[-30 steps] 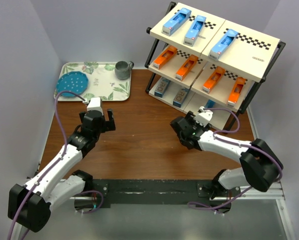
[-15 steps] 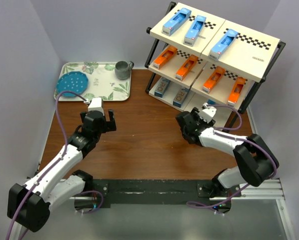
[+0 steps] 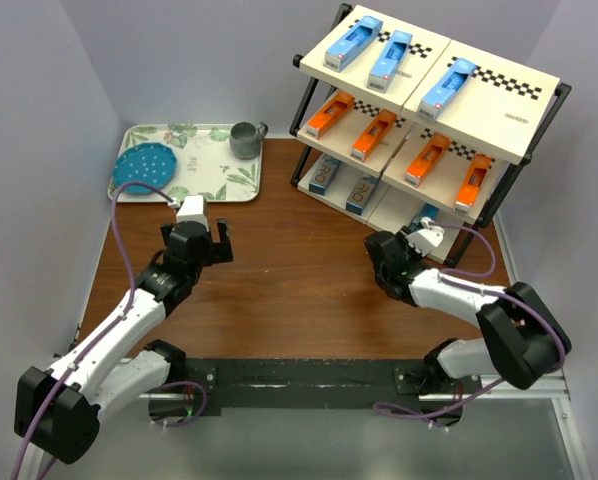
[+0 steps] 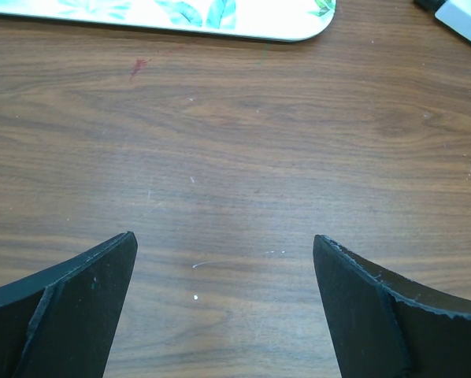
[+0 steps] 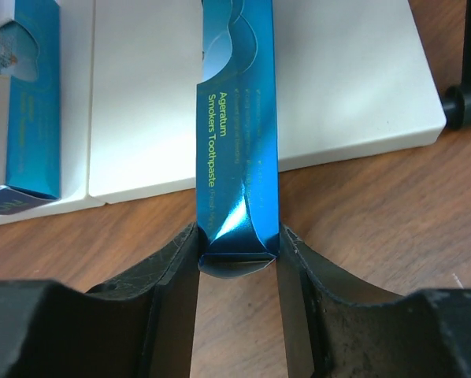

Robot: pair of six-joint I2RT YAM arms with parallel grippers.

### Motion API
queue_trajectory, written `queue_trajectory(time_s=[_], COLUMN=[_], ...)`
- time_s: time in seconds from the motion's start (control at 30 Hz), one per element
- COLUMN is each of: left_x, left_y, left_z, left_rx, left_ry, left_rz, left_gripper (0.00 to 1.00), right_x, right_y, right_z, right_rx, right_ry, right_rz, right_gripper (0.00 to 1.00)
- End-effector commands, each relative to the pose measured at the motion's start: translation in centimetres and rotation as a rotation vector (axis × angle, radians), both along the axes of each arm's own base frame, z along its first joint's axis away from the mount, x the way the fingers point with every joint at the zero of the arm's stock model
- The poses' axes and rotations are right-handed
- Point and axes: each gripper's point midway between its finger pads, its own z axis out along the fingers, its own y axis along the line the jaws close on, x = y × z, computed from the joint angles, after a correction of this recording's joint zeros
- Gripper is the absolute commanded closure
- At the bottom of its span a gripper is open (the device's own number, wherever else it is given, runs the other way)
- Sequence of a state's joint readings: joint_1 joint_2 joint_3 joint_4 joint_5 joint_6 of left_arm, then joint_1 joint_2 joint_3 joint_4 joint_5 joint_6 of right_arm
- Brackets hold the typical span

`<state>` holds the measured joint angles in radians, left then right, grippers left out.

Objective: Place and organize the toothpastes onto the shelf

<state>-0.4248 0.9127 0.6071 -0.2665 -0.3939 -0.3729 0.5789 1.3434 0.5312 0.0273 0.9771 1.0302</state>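
The shelf [image 3: 479, 95] stands at the back right. Light blue toothpastes [image 3: 354, 42] lie on its top tier, orange ones [image 3: 329, 113] on the middle tier, grey-and-teal ones [image 3: 324, 175] on the bottom tier. My right gripper [image 5: 237, 236] is shut on the near end of a shiny teal toothpaste [image 5: 237, 142]. That box reaches onto the bottom board [image 5: 346, 87], its near end over the table. From above, the right gripper [image 3: 424, 228] sits at the shelf's bottom front edge. My left gripper [image 3: 194, 235] hangs open over bare wood [image 4: 224, 244], holding nothing.
A leaf-patterned tray [image 3: 229, 180] at the back left carries a grey mug [image 3: 246, 140] and a blue dotted plate [image 3: 144, 165]; its edge [image 4: 220, 16] shows ahead of the left gripper. Another teal box [image 5: 32, 102] lies left of the held one. A black shelf foot [image 5: 468, 102] stands at the right.
My right gripper has moved right toward the shelf's bottom tier and its fingers have closed on the teal box. The left arm has stayed still.
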Motion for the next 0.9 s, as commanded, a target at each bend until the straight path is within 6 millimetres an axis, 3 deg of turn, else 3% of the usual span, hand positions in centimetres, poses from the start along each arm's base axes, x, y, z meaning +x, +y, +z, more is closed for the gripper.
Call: queue_trajectory(time_s=[0.0, 0.33, 0.53, 0.77, 0.83, 0.87], left_x=[0.5, 0.4, 0.4, 0.3, 0.3, 0.3], left_y=[-0.2, -0.4, -0.4, -0.4, -0.4, -0.4], left_z=[0.4, 0.4, 0.4, 0.4, 0.5, 0.5], left_rx=[0.010, 0.010, 0.010, 0.009, 0.008, 0.007], left_ry=[-0.031, -0.030, -0.028, -0.029, -0.032, -0.034], left_rz=[-0.010, -0.016, -0.017, -0.017, -0.017, -0.017], left_gripper=[0.00, 0.00, 0.00, 0.00, 0.00, 0.00], right_x=[0.1, -0.4, -0.9, 0.1, 0.7, 1.0], right_y=[0.4, 0.6, 0.5, -0.3, -0.4, -0.6], right_z=[0.6, 2.0, 1.8, 2.8, 3.9, 3.3], right_rx=[0.158, 0.442, 0.638, 0.779, 0.806, 0.834], right_ry=[-0.121, -0.298, -0.376, -0.473, -0.520, -0.505], right_rz=[-0.005, 0.070, 0.085, 0.109, 0.132, 0.124], right_gripper=[0.68, 0.73, 0.74, 0.76, 0.75, 0.73])
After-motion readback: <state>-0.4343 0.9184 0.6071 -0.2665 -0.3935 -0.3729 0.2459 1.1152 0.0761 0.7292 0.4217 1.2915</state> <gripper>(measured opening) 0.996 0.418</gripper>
